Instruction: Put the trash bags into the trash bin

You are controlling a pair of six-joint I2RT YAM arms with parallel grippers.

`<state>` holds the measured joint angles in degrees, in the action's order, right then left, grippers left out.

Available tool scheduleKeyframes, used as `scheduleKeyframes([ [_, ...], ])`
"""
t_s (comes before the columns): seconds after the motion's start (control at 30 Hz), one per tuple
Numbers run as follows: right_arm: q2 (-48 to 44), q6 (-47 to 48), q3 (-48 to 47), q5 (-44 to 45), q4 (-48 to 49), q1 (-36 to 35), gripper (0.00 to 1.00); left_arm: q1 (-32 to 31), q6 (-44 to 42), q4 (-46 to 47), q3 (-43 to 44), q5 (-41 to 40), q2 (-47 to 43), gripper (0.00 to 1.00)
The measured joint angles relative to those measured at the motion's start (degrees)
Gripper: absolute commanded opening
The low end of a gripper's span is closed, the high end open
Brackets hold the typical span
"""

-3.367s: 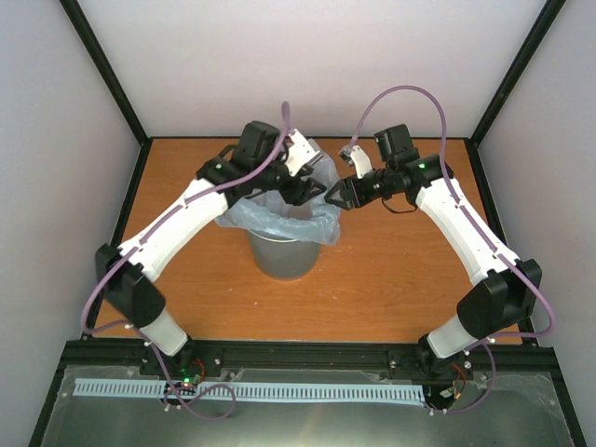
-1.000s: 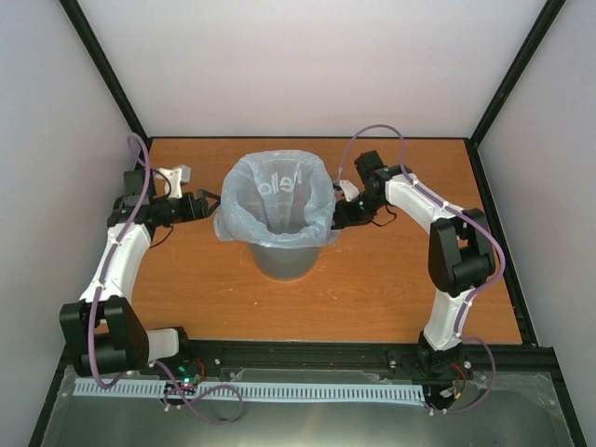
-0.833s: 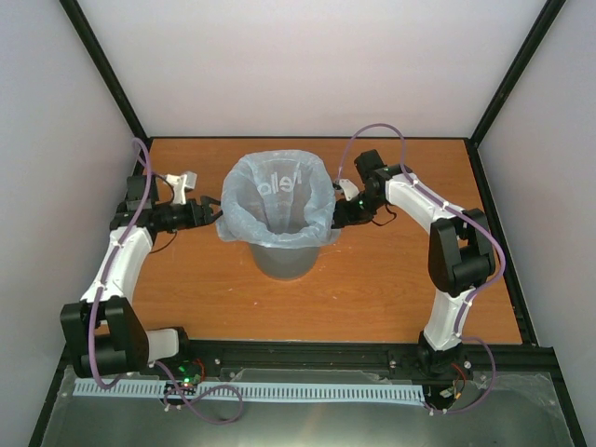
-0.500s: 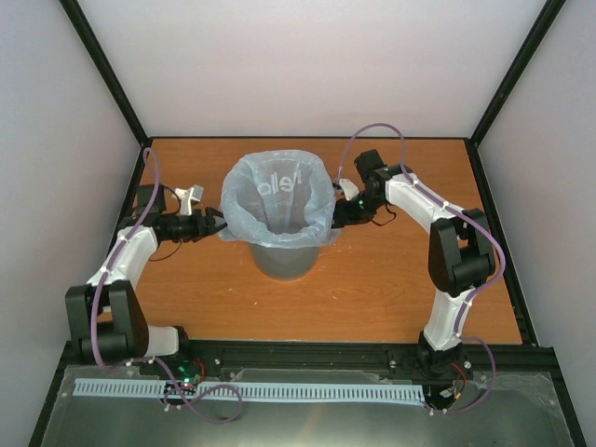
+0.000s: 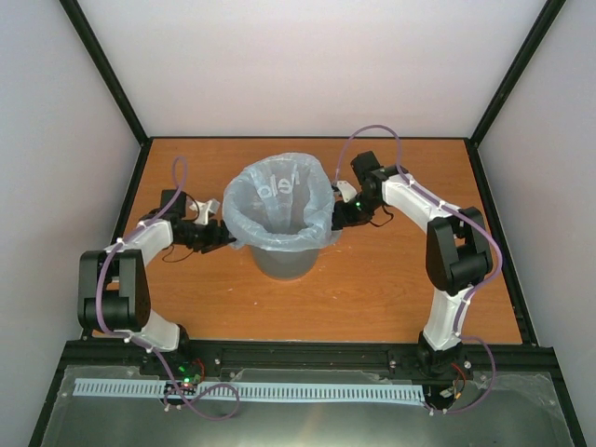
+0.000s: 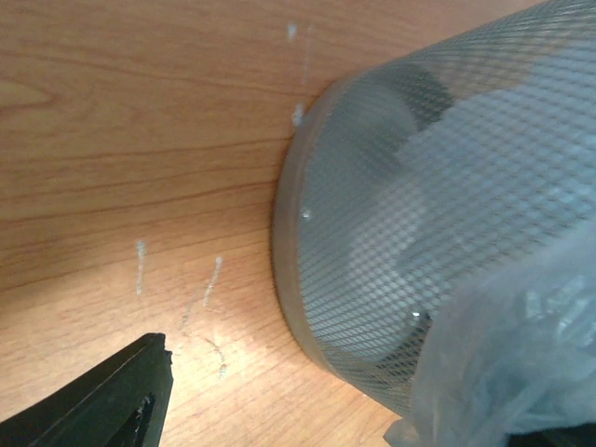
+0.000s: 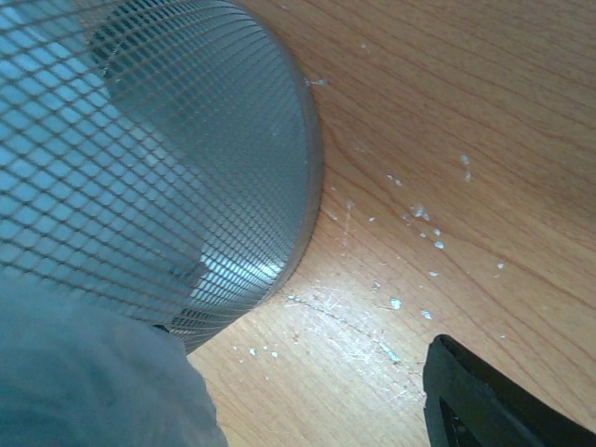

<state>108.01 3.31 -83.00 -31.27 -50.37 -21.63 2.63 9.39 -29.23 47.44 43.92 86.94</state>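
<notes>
The trash bin [image 5: 282,261] is a round grey basket with a fine mesh wall, standing upright mid-table. A translucent bluish trash bag [image 5: 279,197] lines it, with its hem folded out over the rim. My left gripper [image 5: 222,238] is low beside the bin's left side, just under the hem. In the left wrist view one finger [image 6: 102,400] shows, and the bag [image 6: 503,363] hides the other. My right gripper [image 5: 334,220] is at the bag's right hem. One finger [image 7: 494,400] shows, and the bag [image 7: 84,372] covers the other. Both sets of jaws stand wide apart.
The orange wooden tabletop [image 5: 391,279] has a black frame and white walls on three sides. Purple cables loop above both arms. White scuff marks [image 7: 410,223] dot the wood near the bin's base [image 7: 312,177].
My left arm has swung out from above the bin and dropped, bringing its gripper to the bag's left hem. The right gripper has also dropped.
</notes>
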Motion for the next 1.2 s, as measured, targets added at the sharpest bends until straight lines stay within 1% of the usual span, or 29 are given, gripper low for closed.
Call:
scheduleKeyframes([
  [0.1,0.5,0.0,0.0,1.2,0.0,0.0,0.73,-0.6,0.2,-0.9,0.7,-2.8,2.1,0.76],
  [0.23,0.6,0.0,0.0,2.6,0.0,0.0,0.73,-0.6,-0.4,-3.2,3.9,-6.4,6.1,0.76],
  [0.37,0.6,0.2,-0.3,3.3,-0.2,0.0,0.73,-0.6,-1.4,-4.3,6.3,-7.1,5.8,0.78],
  [0.5,0.0,0.8,-2.1,3.7,-0.2,0.0,0.75,-0.6,-2.3,-4.5,6.8,-6.3,3.3,0.80],
  [0.63,-3.5,1.7,-2.3,4.0,-0.4,0.1,0.79,-0.6,-3.2,-5.5,7.1,-6.0,0.4,0.82],
  [0.87,-12.8,2.3,2.6,4.1,-0.4,2.1,0.81,-0.6,-4.4,-6.5,7.6,-7.6,-2.5,0.84],
  [0.93,-14.0,2.3,3.8,4.1,-0.6,3.0,0.83,-0.6,-4.9,-6.9,8.0,-8.6,-2.6,0.84],
  [1.2,-17.9,2.3,6.7,4.1,-0.9,8.6,0.83,0.9,-7.4,-7.8,10.3,-11.9,-3.7,0.86],
])
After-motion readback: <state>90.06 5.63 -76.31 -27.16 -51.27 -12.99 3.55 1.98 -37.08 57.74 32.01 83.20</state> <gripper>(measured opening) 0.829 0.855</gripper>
